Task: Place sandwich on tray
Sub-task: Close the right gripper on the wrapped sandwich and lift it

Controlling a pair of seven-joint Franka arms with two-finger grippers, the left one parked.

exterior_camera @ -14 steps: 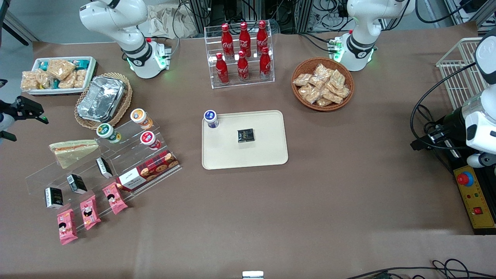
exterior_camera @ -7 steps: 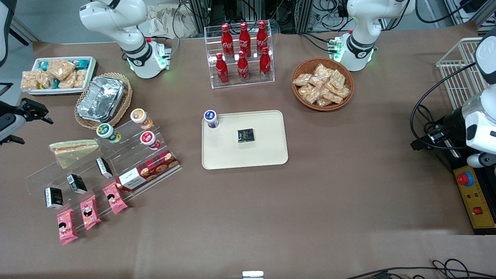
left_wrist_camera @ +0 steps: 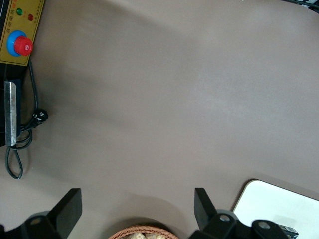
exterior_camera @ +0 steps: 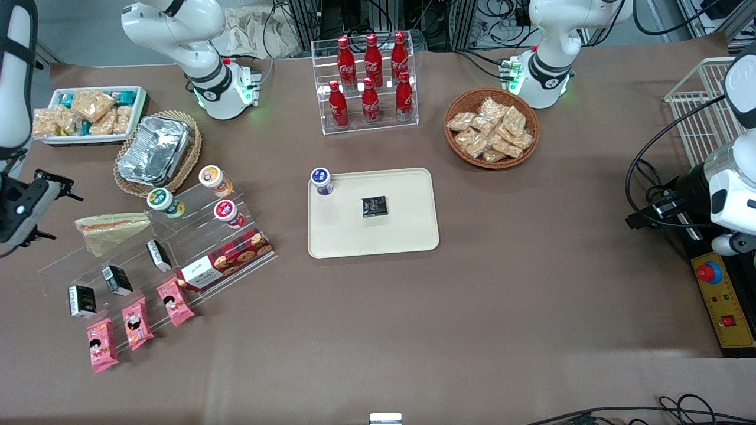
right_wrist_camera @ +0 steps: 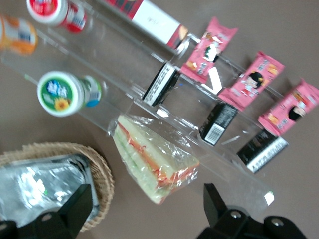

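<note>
The sandwich point(exterior_camera: 112, 231), a pale bread wedge in clear wrap with orange-red and green filling, lies on the upper step of a clear acrylic stand point(exterior_camera: 153, 260) at the working arm's end of the table. In the right wrist view the sandwich point(right_wrist_camera: 155, 159) lies just ahead of the spread fingers. My right gripper point(exterior_camera: 23, 206) hovers open and empty beside the sandwich, at the table's edge. Its midpoint shows in the right wrist view point(right_wrist_camera: 149, 209) over bare table. The cream-beige tray point(exterior_camera: 407, 236) lies mid-table and holds a blue-lidded cup point(exterior_camera: 322, 180) and a small black packet point(exterior_camera: 374, 206).
A wicker basket with a foil container point(exterior_camera: 155, 150) sits close to the sandwich, farther from the camera. Three small cups point(exterior_camera: 212, 195), black boxes, pink packets point(exterior_camera: 134, 323) and a cookie box point(exterior_camera: 227, 260) stand on the stand. A white tray of snacks point(exterior_camera: 88, 113), a cola rack point(exterior_camera: 369, 82) and a snack basket point(exterior_camera: 491, 127) stand farther back.
My right gripper has come in from the table's edge toward the sandwich and nearer the camera. Nothing on the table has moved.
</note>
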